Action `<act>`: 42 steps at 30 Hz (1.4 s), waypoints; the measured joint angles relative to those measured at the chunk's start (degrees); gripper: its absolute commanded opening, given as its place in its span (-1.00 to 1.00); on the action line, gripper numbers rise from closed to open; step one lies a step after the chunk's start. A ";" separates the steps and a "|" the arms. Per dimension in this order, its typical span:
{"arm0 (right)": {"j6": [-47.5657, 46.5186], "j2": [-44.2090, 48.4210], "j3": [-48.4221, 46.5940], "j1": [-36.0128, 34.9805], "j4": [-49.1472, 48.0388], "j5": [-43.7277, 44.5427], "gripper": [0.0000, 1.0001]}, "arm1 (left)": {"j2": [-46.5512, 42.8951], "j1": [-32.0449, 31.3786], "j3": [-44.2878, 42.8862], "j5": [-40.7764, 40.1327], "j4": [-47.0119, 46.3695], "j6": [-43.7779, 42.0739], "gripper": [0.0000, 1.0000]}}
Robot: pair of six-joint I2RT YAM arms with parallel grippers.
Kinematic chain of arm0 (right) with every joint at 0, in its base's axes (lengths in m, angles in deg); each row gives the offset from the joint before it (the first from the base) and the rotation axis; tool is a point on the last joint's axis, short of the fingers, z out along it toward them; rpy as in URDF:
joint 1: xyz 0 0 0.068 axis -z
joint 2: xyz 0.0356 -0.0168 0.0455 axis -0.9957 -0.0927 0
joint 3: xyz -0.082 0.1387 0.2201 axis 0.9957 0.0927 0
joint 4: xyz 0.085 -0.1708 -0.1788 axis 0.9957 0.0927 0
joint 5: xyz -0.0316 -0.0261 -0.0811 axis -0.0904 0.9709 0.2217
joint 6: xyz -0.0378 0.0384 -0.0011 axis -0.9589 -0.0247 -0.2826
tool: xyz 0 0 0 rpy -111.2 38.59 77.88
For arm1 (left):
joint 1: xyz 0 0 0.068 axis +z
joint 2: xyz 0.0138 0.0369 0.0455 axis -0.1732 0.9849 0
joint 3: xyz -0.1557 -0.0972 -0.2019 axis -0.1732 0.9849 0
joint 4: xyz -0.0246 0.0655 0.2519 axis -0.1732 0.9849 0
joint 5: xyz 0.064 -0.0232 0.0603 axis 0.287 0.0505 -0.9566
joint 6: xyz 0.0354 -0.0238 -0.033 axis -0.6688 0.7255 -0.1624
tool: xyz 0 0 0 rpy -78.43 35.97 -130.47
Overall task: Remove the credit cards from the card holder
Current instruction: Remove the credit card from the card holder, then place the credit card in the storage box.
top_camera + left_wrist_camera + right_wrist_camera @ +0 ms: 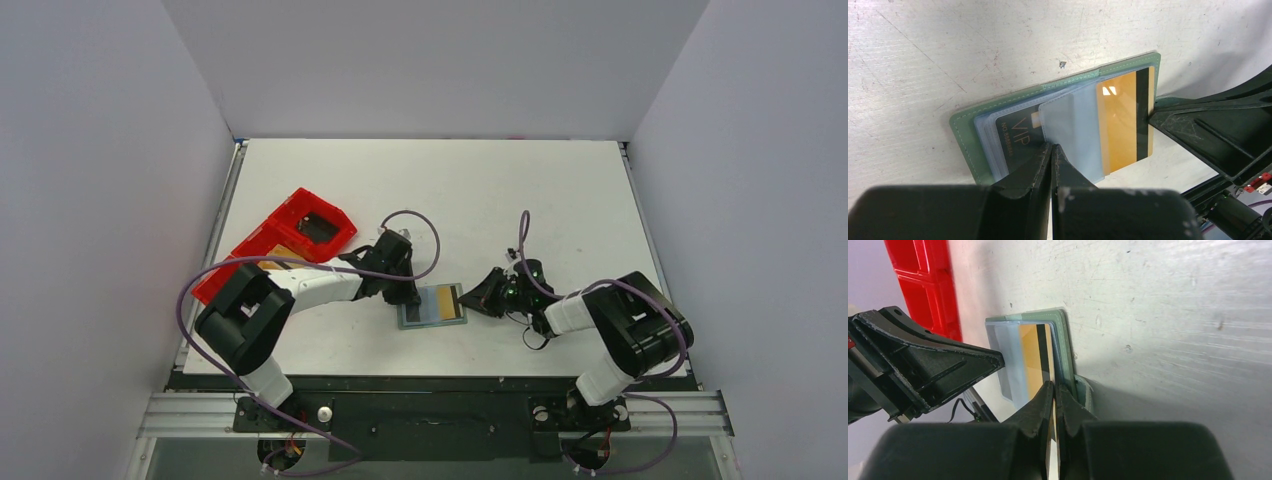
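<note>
The grey-green card holder lies open on the table between both arms. In the left wrist view its green rim frames clear sleeves with a dark "VIP" card inside. A tan-gold credit card with a black stripe sticks partway out of the right sleeve. My right gripper is shut on that gold card's outer edge. My left gripper is shut, its tips resting on the sleeves at the holder's left part. The holder's side tab shows beside my right fingers. No bluish card is recognisable.
A long red plastic tray lies at the back left of the holder, close behind my left arm; it also shows in the right wrist view. White walls stand on three sides of the table.
</note>
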 measured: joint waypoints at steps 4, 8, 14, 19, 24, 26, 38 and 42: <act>-1.27 2.16 0.00 0.87 3.58 0.66 -1.00 | 0.28 0.00 -0.85 -0.02 1.14 -0.33 -1.00; -2.05 4.04 -0.04 1.60 6.38 0.87 -1.00 | 0.57 0.02 -2.23 -0.44 3.30 -1.03 -1.00; -2.12 6.21 -1.27 1.73 9.94 0.81 -1.00 | 0.66 0.44 -6.40 -1.57 10.47 -3.13 -0.62; -1.84 7.58 -3.17 2.19 11.19 0.07 -1.00 | -0.02 1.09 -11.13 0.07 12.68 -3.91 -0.39; -0.33 8.59 -4.15 2.62 11.37 -1.16 -1.00 | -2.05 3.10 -11.82 5.73 11.96 -3.52 -0.23; 0.68 9.14 -4.50 2.78 11.37 -1.97 -1.00 | -2.64 4.17 -11.56 8.31 10.97 -3.06 -0.18; 5.77 13.14 -6.67 2.86 11.15 -4.44 -1.00 | -5.64 9.53 -3.74 21.64 -0.81 2.62 -0.03; 8.02 14.32 -6.91 2.86 10.54 -5.11 -1.00 | -5.75 10.29 -0.55 25.29 -6.60 5.90 -0.01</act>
